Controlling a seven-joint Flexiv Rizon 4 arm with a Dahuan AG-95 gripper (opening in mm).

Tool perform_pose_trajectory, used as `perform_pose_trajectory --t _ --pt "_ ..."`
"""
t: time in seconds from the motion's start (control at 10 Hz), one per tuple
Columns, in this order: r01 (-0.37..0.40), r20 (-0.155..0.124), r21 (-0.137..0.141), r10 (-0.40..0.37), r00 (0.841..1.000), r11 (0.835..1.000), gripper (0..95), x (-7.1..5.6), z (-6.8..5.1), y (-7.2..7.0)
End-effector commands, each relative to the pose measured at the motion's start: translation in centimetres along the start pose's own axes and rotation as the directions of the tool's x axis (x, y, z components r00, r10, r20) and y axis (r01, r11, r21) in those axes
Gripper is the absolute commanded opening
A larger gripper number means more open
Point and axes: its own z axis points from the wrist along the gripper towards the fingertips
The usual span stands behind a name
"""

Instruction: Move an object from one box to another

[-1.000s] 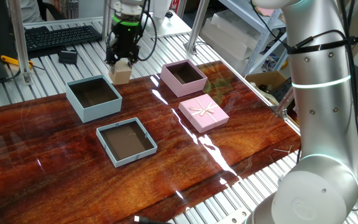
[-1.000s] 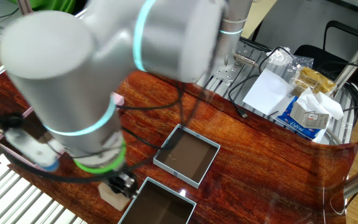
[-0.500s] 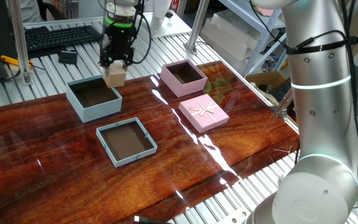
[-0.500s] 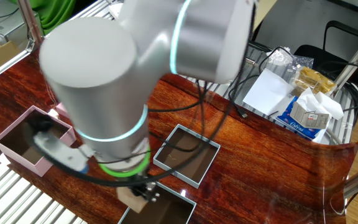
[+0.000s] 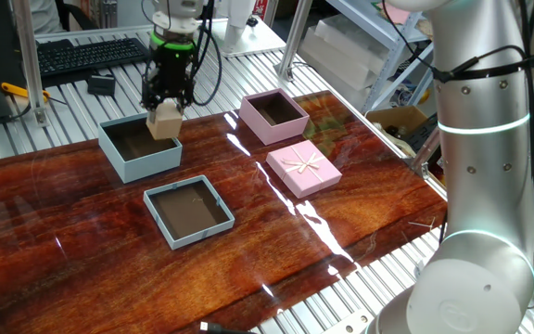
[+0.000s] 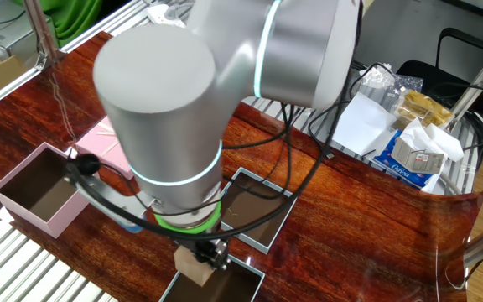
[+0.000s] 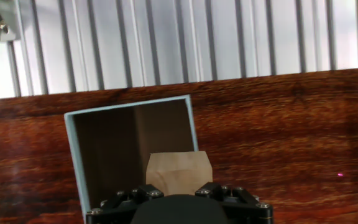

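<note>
End effector [image 5: 167, 109] in one fixed view points straight down, clamped on the small wooden cube [image 5: 164, 121], which hangs over the far right corner of the tall blue-grey box [image 5: 140, 146]. Off to its right on the wooden counter [image 5: 360, 223] stands the pink box [image 5: 273, 117], and nearer the camera than that lies the pink lid with a bow [image 5: 303, 168]. In front of the end effector, beyond the blue-grey box, sits the shallow blue-grey tray [image 5: 189, 211]. Behind it, on the slatted metal surface, lies a keyboard [image 5: 91, 51].

From the other fixed view the arm's large silver body fills the middle. Below its green ring the end effector [image 6: 204, 256] carries the cube [image 6: 194, 262] just above the far left corner of the tall blue-grey box [image 6: 212, 287]. The tray [image 6: 254, 209] lies just past it, and the pink box [image 6: 40, 185] stands well to the left.

The hand view looks down past the end effector [image 7: 178, 200]: the cube [image 7: 179, 172] sits gripped at the bottom of the frame, over the right-hand part of the blue-grey box [image 7: 73, 143], whose brown inside shows beneath and to its left.
</note>
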Motion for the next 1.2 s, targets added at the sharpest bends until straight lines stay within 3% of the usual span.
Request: perform_pose_trajectory --t 0.1,0.6,1.2 --pt "-0.002 0.002 0.003 0.002 1.0 1.0 0.0 0.1 0.1 0.6" --pt "-0.028 0.008 0.013 0.028 1.0 1.0 0.0 0.4 0.8 2.7" --pt "-0.041 0.013 0.023 0.041 0.999 0.999 0.0 -0.2 2.3 3.6"
